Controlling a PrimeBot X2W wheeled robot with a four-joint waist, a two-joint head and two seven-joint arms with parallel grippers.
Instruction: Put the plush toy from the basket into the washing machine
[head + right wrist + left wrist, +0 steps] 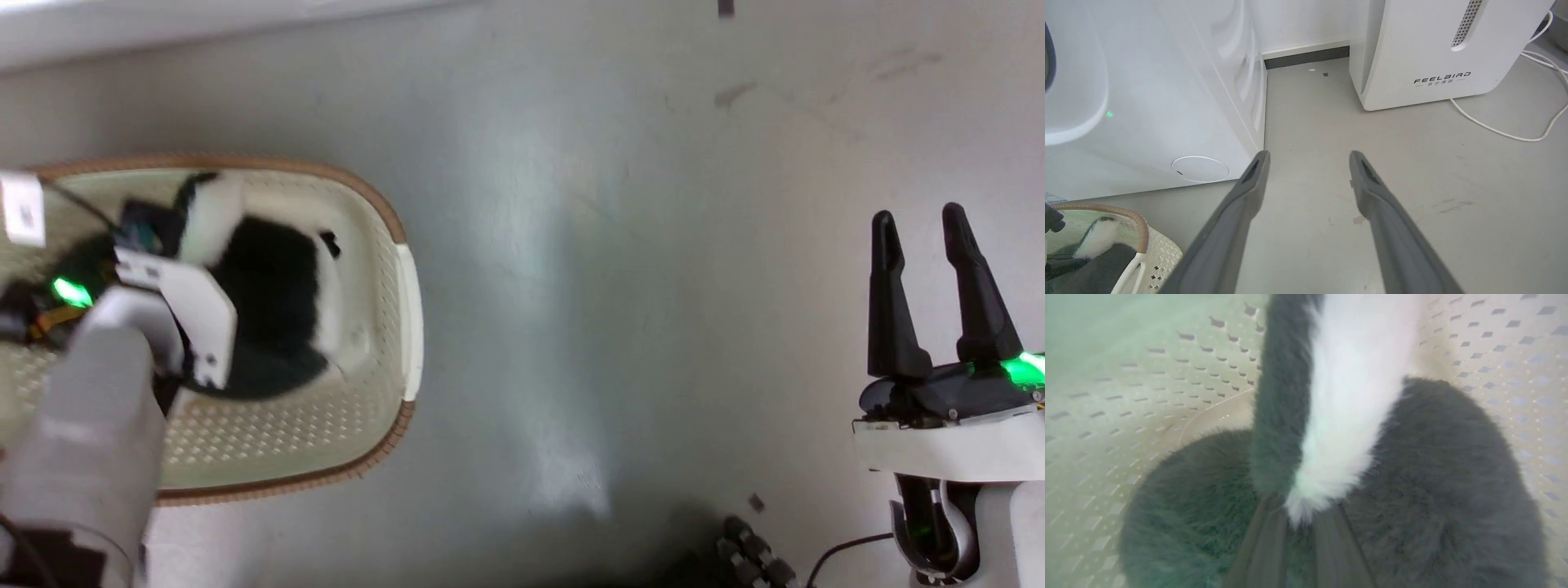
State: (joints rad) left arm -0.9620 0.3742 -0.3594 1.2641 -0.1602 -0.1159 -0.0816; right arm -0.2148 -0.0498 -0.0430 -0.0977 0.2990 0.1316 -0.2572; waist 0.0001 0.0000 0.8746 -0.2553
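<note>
Toy [269, 302] lies inside the basket [286, 449], which stands on the floor [612, 286] just in front of the washer [1147, 102], so the carry is short. Your left end effector [1302, 510] reaches down into the basket, its fingers drawn close and pinching the tip of a black-and-white limb. A slim limb likely suits the narrow fingers better than the bulky body. Your right end effector [916, 219] hangs well apart over bare floor, fingers spread and empty, clear of the lift path. Confirm the grip before raising, because soft fur may slip.
</note>
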